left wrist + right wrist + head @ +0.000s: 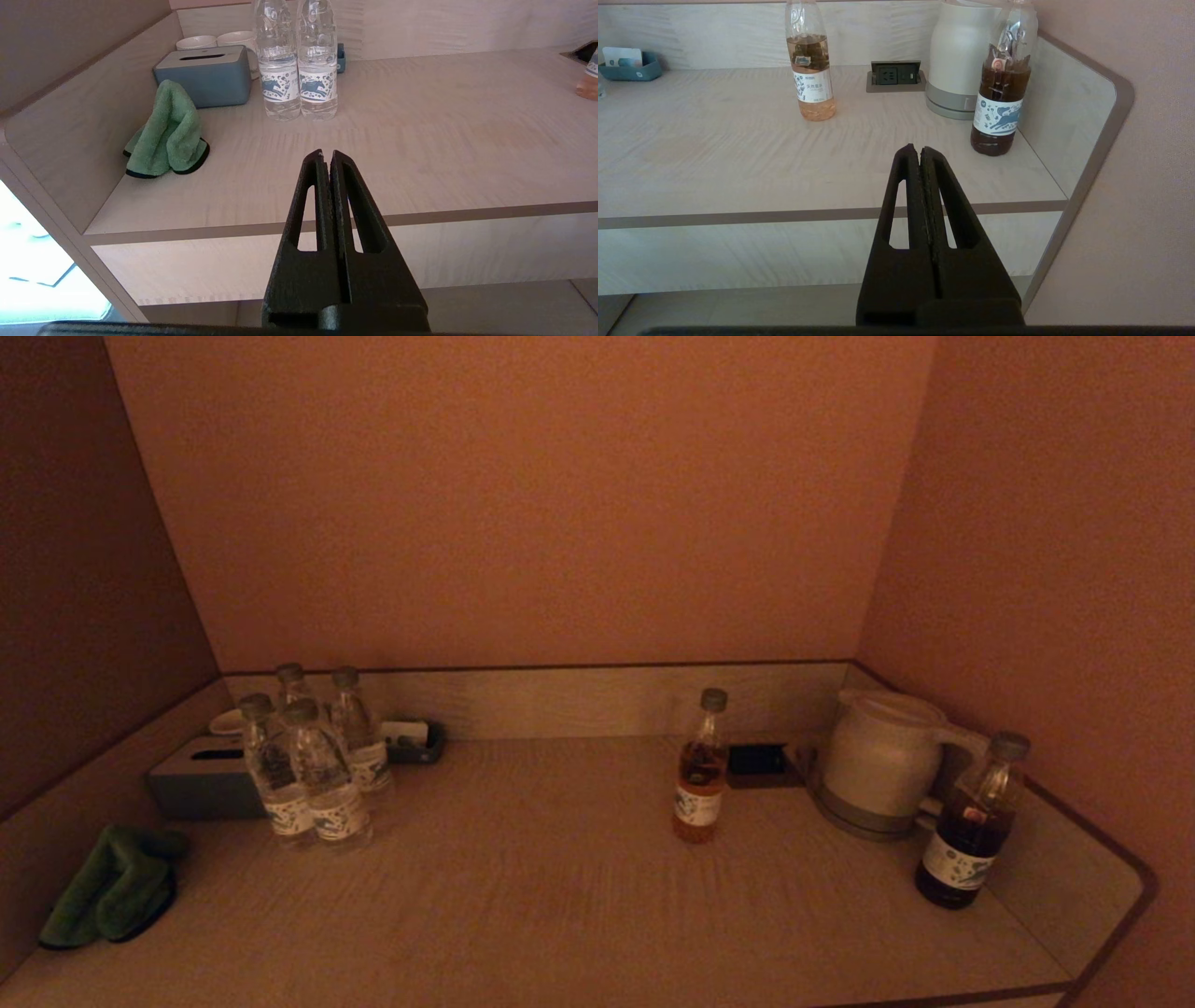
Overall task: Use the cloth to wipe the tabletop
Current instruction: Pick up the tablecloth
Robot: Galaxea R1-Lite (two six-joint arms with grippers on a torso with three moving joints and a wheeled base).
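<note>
The green cloth (112,889) lies rumpled at the left end of the tabletop (560,896), against the left side wall; it also shows in the left wrist view (166,133). My left gripper (326,154) is shut and empty, held off the front edge of the tabletop (420,149), well apart from the cloth. My right gripper (919,149) is shut and empty, held off the front edge near the right end of the tabletop (714,154). Neither gripper shows in the head view.
A grey tissue box (201,779) and several water bottles (313,775) stand behind the cloth. An orange drink bottle (700,775), a white kettle (878,761), a dark drink bottle (971,826), a socket (756,759) and a small tray (415,742) stand further right.
</note>
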